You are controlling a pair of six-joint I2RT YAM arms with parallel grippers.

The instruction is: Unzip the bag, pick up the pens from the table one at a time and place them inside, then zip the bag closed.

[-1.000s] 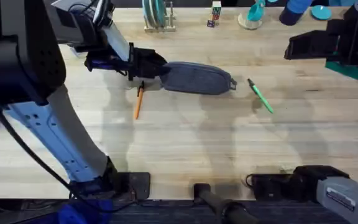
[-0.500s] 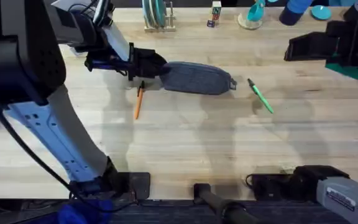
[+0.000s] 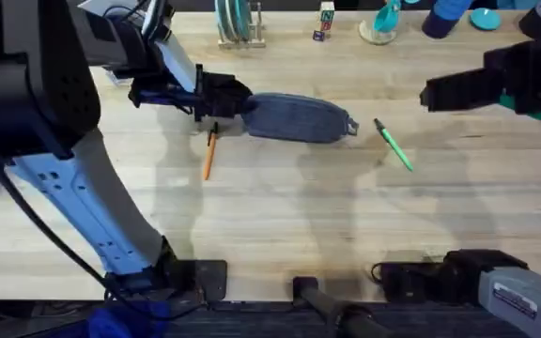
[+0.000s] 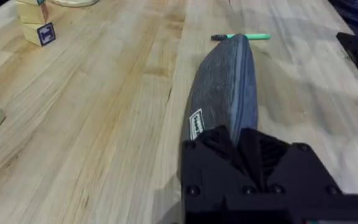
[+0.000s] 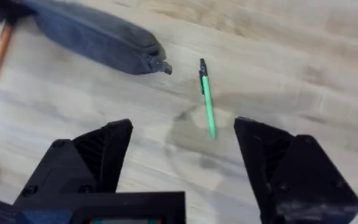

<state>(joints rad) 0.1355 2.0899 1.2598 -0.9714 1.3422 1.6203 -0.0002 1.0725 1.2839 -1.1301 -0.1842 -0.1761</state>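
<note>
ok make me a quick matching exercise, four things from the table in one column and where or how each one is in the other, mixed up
Things:
1. orange pen
2. green pen
3. bag
4. right gripper

States:
A. open above the table
B. beside the bag's pull-tab end
C. one end held by the left gripper
D. just below the left gripper

Pairs: 1-D, 2-B, 3-C, 4-A

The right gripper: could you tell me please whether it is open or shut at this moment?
Open. In the right wrist view the right gripper has its two black fingers spread wide apart above the table, holding nothing, with the green pen between them.
</note>
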